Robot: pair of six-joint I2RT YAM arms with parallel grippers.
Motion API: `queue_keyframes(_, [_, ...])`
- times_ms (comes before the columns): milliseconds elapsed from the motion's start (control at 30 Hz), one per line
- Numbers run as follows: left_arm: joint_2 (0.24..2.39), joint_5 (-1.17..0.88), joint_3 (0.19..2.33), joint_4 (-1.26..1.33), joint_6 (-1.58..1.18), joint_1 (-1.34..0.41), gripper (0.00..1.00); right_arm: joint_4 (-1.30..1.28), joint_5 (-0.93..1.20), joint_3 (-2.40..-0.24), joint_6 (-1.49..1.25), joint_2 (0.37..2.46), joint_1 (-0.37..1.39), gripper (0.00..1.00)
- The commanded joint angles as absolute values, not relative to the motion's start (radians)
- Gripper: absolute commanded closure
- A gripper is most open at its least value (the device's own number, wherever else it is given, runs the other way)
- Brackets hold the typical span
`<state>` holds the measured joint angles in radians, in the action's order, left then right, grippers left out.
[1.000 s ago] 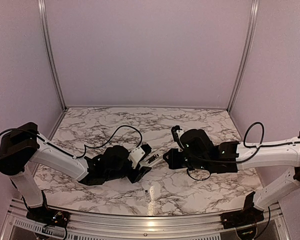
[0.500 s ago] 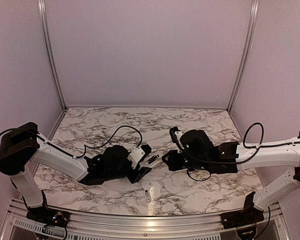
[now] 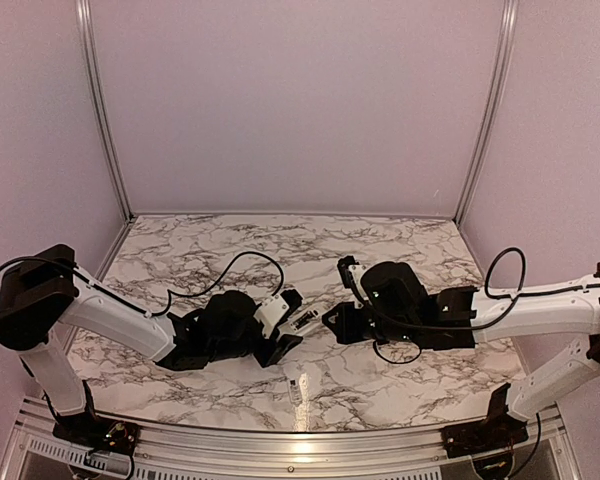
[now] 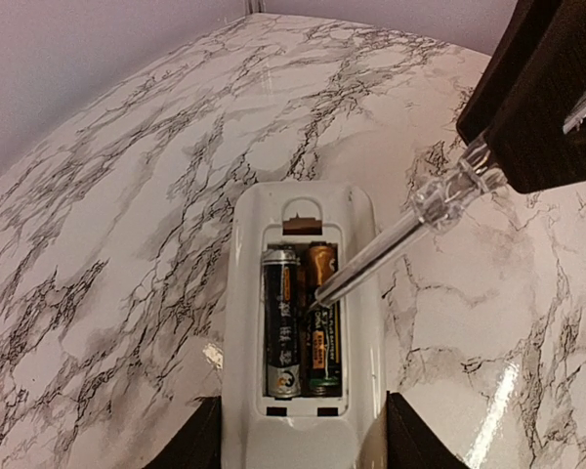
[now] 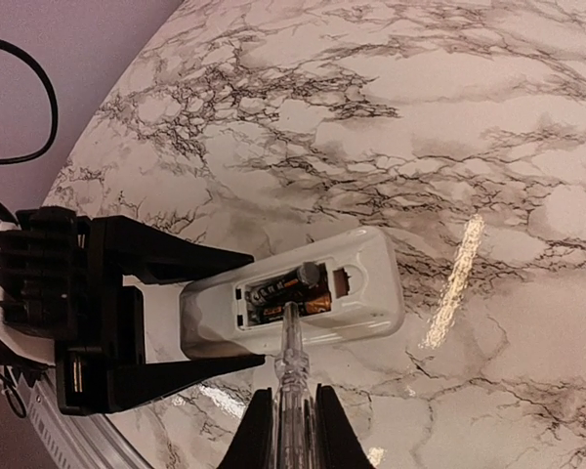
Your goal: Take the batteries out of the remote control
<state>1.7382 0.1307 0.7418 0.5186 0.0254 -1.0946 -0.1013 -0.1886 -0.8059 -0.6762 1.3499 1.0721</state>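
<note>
1. Your left jaws are closed on one end of the remote (image 4: 303, 244), held back up over the table (image 4: 127, 195).
2. Both batteries (image 4: 283, 322) lie side by side in its open recess.
3. Your right jaws clamp a clear-handled tool (image 4: 400, 230), and its tip touches the batteries.

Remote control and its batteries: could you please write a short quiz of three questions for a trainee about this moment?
1. True or false: both batteries already lie on the table, out of the remote control.
2. Which gripper holds the remote control? A) left B) right C) neither
3. Fill in: the right gripper holds a ____.

Key:
1. False; both sit in the open compartment.
2. A; the left gripper clamps it.
3. Clear-handled tool, its tip at the batteries.
</note>
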Motion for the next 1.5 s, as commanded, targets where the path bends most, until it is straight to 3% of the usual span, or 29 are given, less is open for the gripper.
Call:
queue_keyframes(0, [1.680,0.109,0.746,0.627,0.031,-1.097,1.00,-0.127,-0.178,-0.789,-0.669,1.371,1.065,1.00])
queue_keyframes(833, [1.690,0.107,0.755,0.620,0.037,-1.098,1.00,-0.125,-0.113,-0.786,-0.655,1.338,1.075,1.00])
queue_keyframes(1467, [1.687,0.107,0.755,0.614,0.039,-1.098,1.00,-0.267,-0.313,-0.826,-0.721,1.353,1.075,1.00])
